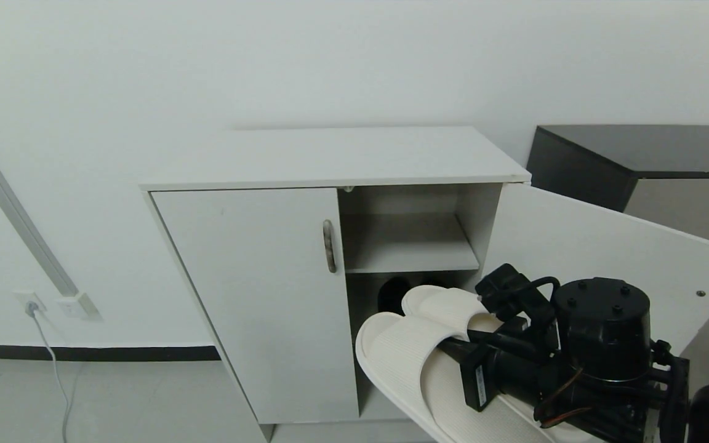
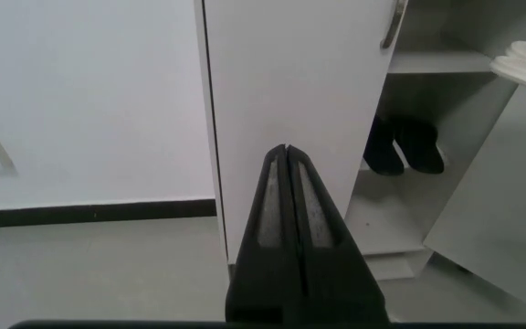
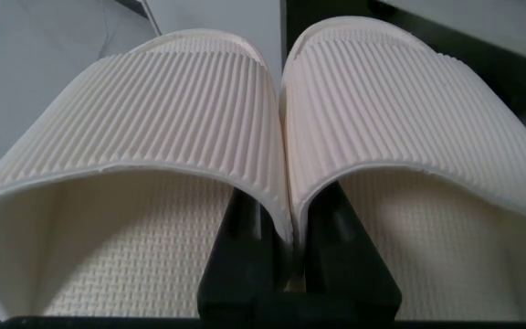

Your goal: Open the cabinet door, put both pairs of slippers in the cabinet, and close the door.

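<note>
Your right claw (image 3: pixel 290 260) clamps white slippers (image 1: pixel 400 363) by adjoining straps, lower centre of head frame, before open cabinet (image 1: pixel 330 157). Likely light, soft foam; straps flex, so strap junction suits grip. Left claw (image 2: pixel 286 183) pressed together, empty.

The cabinet (image 1: pixel 330 160) stands on the grey floor (image 1: pixel 114 400), straight ahead of the right pincer (image 1: pixel 460 337) that grips the white slippers (image 1: pixel 404 363). Its upper shelf (image 1: pixel 410 255) lies beyond and above the pincer. On the lower shelf (image 2: pixel 382 215), just past the pincer, a pair of black slippers (image 2: pixel 405 146) sits side by side.
</note>
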{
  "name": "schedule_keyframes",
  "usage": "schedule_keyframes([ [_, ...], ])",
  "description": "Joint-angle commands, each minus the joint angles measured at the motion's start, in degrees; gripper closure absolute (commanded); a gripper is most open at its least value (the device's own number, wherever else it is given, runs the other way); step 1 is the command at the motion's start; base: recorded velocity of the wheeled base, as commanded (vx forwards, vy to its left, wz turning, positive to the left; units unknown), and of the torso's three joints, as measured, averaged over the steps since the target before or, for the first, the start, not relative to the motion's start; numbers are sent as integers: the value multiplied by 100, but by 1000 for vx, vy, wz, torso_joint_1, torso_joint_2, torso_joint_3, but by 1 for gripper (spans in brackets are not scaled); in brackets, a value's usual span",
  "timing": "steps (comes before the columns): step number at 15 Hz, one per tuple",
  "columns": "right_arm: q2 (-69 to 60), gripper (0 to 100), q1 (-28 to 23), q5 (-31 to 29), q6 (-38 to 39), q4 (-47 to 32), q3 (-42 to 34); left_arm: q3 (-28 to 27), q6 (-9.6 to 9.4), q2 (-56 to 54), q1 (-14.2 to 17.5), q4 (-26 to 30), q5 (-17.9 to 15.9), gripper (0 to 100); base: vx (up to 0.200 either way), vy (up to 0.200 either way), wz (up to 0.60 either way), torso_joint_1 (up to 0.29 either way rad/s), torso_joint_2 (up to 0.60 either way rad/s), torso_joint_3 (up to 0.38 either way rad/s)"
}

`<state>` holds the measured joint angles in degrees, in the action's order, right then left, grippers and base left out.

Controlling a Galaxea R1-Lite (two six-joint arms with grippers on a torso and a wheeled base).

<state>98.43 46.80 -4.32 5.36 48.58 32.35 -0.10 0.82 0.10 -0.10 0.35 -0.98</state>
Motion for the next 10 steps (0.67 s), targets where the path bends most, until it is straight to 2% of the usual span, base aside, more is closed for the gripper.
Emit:
schedule_keyframes([
  [1,19,100,5,1,0,2,-1,1,6,-1,1,0,1,100,0,0,0,-124,456,339],
  [6,27,100,5,10,0,20,-19,1,6,-1,1,0,1,100,0,0,0,-111,456,352],
  [10,27,100,5,27,0,29,-80,1,6,-1,1,0,1,100,0,0,0,-45,443,393],
])
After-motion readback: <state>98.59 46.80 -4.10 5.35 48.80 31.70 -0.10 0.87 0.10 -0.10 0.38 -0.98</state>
